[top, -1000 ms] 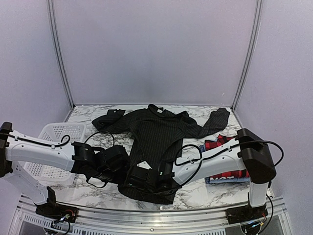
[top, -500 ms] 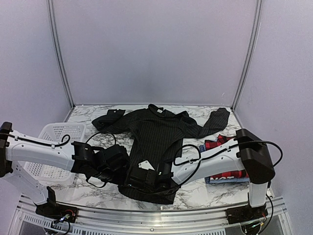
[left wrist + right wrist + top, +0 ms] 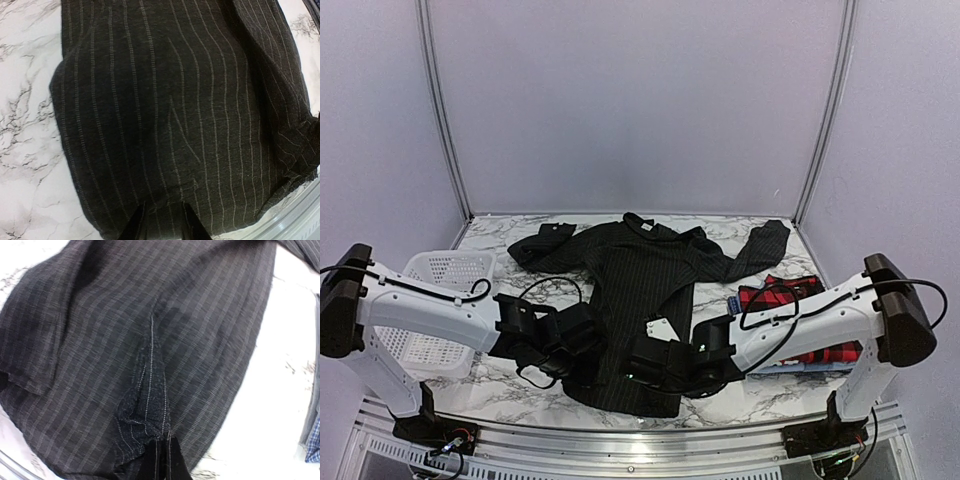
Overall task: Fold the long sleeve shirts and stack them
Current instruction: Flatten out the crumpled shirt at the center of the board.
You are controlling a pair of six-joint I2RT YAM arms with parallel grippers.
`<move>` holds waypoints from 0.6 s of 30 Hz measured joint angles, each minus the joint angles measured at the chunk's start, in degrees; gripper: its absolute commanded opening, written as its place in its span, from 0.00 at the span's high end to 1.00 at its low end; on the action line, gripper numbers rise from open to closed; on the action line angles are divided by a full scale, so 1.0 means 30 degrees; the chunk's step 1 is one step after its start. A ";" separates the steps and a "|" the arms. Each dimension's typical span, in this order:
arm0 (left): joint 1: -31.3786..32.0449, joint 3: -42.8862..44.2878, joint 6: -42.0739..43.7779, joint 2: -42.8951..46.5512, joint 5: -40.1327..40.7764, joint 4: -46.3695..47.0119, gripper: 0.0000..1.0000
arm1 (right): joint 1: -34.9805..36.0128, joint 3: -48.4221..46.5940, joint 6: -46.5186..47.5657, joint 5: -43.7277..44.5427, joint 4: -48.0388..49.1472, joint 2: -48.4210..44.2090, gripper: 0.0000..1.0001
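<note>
On the table (image 3: 750,398), white marble with grey veins: black shirt (image 3: 640,270), pinstriped, spread across the middle. Collar toward the back wall, sleeves flung out to left and right, hem toward the arms' bases. Fills nearly all of both wrist views.

At the left edge, behind the left arm: white mesh basket (image 3: 430,280), close to the black shirt.

At the right edge, just beside the right sleeve's cuff: plaid shirt (image 3: 775,293), red and black, folded, partly hidden by the right arm. Next to it, only a strip of blue shirt (image 3: 312,452) visible, at the right border of the right wrist view.

Both arms low over the near part of the black shirt, reaching in from either side.

Left gripper (image 3: 162,227) at the hem's left part, jaws a narrow way apart, flat cloth lying between the fingers (image 3: 137,225). No pinch visible there.

Right gripper (image 3: 161,460) at the hem's right part, jaws closed tight on a puckered ridge of the black shirt, creases running up from the fingertips along one pinstripe.
</note>
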State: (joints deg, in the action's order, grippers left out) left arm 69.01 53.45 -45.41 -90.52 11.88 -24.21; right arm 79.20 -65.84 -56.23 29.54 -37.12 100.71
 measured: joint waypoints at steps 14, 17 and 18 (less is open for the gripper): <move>0.1027 0.2288 0.0357 -0.4160 0.0138 0.0714 0.68 | 0.0015 0.2098 -0.1530 -0.0022 0.0066 -0.1093 1.00; 0.1137 0.2514 0.0350 -0.4291 0.0532 0.0707 0.70 | 0.0015 0.2433 -0.1727 -0.0022 0.0066 -0.1384 1.00; 0.1144 0.2521 0.0335 -0.4328 0.0663 0.0707 0.73 | 0.0015 0.2543 -0.1778 -0.0022 0.0058 -0.1450 1.00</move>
State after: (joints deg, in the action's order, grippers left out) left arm 72.44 61.01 -44.40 -103.50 13.87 -22.09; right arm 79.24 -58.22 -61.56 29.47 -36.95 96.36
